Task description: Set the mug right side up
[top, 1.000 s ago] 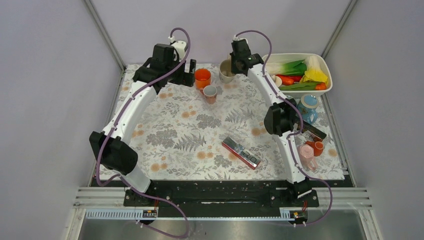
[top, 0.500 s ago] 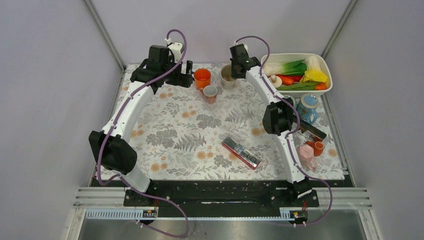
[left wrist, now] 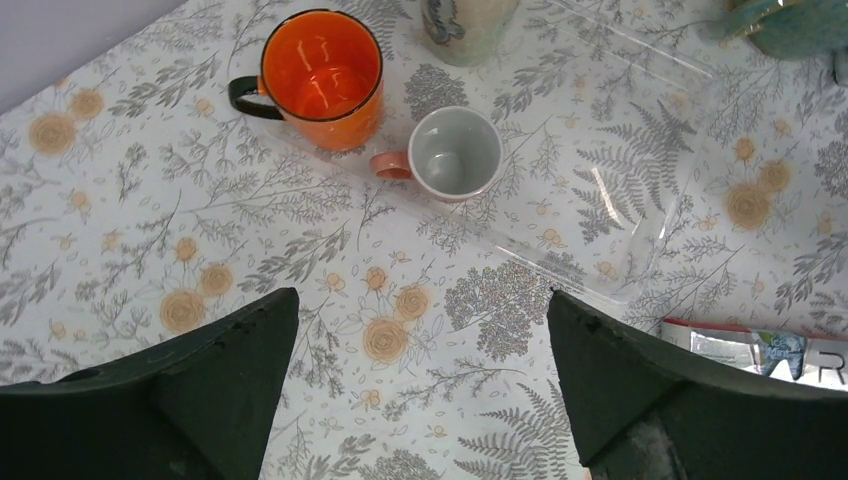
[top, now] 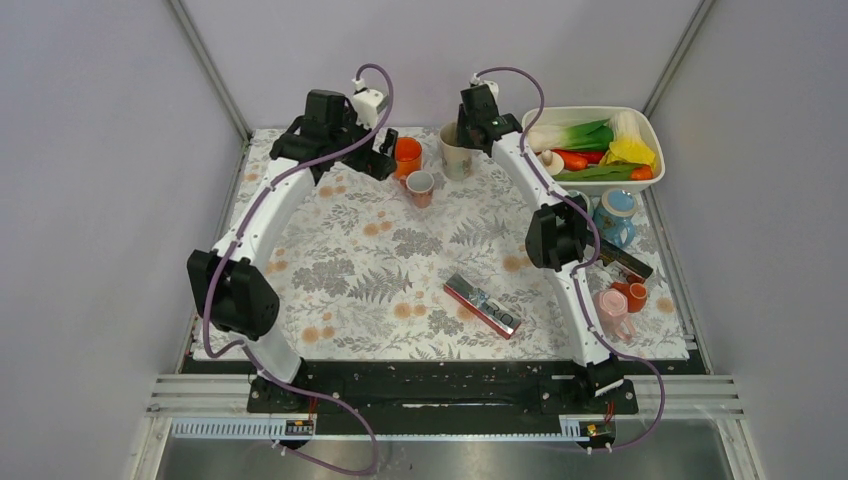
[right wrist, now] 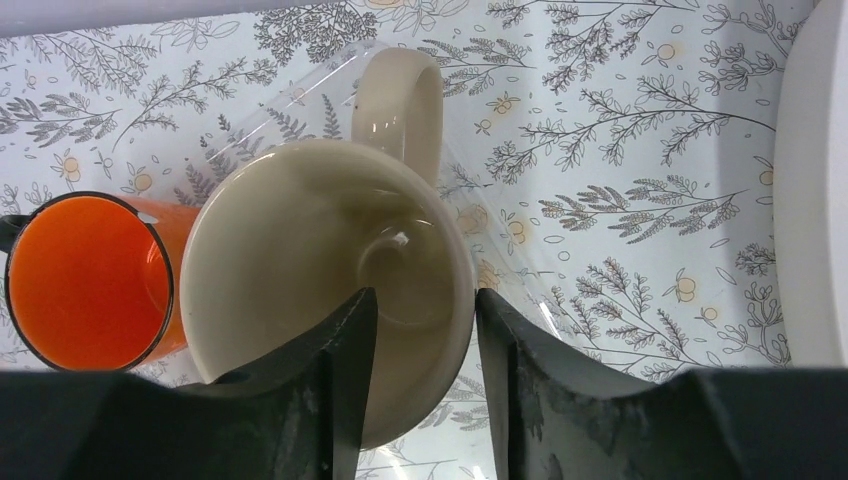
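Note:
The beige mug [top: 455, 152] stands upright at the back of the table, mouth up, handle pointing away in the right wrist view, where the mug [right wrist: 300, 230] fills the middle. My right gripper [top: 464, 133] [right wrist: 425, 300] straddles its rim, one finger inside and one outside, with a gap wider than the wall: open. My left gripper [top: 385, 152] [left wrist: 420, 300] hangs wide open over bare cloth, just left of an orange mug [top: 405, 153] [left wrist: 322, 75], with nothing between its fingers.
A small pink mug [top: 421, 185] [left wrist: 455, 155] stands in front of the orange one [right wrist: 85, 280]. A white tub [top: 590, 112] of toy vegetables sits at the back right. A red packet [top: 484, 306] lies mid-table. A blue pot [top: 617, 215] and small cups [top: 620, 300] crowd the right edge.
My right jaws, shut a second ago, have parted around the beige mug's rim. The left gripper has shifted right, closer to the orange mug.

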Controlling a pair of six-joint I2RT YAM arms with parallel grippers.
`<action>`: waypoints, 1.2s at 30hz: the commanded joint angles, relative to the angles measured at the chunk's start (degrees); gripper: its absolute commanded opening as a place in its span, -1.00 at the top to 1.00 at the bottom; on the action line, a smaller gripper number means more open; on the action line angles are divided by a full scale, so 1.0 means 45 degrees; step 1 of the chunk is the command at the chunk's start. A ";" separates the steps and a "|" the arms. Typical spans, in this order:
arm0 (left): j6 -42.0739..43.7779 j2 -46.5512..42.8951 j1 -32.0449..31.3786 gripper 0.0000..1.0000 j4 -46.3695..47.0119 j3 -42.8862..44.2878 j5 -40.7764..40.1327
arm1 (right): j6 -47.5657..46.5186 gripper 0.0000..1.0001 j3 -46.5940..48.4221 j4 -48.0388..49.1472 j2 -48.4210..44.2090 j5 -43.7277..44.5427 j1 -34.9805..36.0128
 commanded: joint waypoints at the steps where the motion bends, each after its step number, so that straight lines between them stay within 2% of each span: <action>1: 0.2140 0.1026 0.0027 -0.95 0.0187 0.1212 0.1892 | 0.0185 -0.03 0.0346 0.0568 -0.0703 -0.0426 -0.0039; 4: 0.3486 0.2391 -0.0115 -0.95 -0.0593 0.3050 0.2901 | -0.0007 -0.13 0.0301 0.0590 -0.1206 -0.0494 -0.0200; 9: 0.7061 0.5156 -0.0910 -0.94 -0.2123 0.6798 0.3665 | -0.0201 -0.32 -0.0371 0.0589 -0.2720 -0.1493 -0.0622; 12: 1.0094 0.5505 -0.1553 -0.93 -0.2252 0.6812 0.4490 | -0.0557 -0.52 -0.1039 0.0547 -0.3924 -0.1838 -0.0749; 14: 1.1112 0.5839 -0.1970 -0.94 -0.1858 0.6795 0.4520 | -0.0644 -0.60 -0.1536 0.0426 -0.4730 -0.1974 -0.0886; 17: 1.1048 0.6715 -0.2315 -0.97 -0.0429 0.7600 0.4076 | -0.0663 -0.68 -0.2590 -0.0194 -0.5987 -0.1625 -0.1193; 21: 0.9934 0.8477 -0.2481 -0.97 0.0740 0.9805 0.3726 | -0.1697 -0.72 -0.5772 -0.0265 -0.8542 -0.0678 -0.1297; 24: 1.0436 0.8884 -0.2754 -0.93 0.1403 0.9395 0.3342 | -0.1828 -0.74 -0.8591 0.0223 -1.0356 -0.0347 -0.1562; 28: 1.0944 0.9469 -0.3027 -0.75 0.1912 0.9304 0.2533 | -0.1366 -0.74 -1.1773 0.1302 -1.2426 -0.0318 -0.2272; 32: 1.1045 1.0246 -0.3030 -0.72 0.2384 0.9925 0.1830 | -0.1630 -0.74 -1.3096 0.1321 -1.3509 -0.0066 -0.2506; 36: 1.1658 1.0530 -0.3027 -0.50 0.2527 0.9716 0.1529 | -0.1820 -0.74 -1.3673 0.1250 -1.4063 0.0107 -0.2557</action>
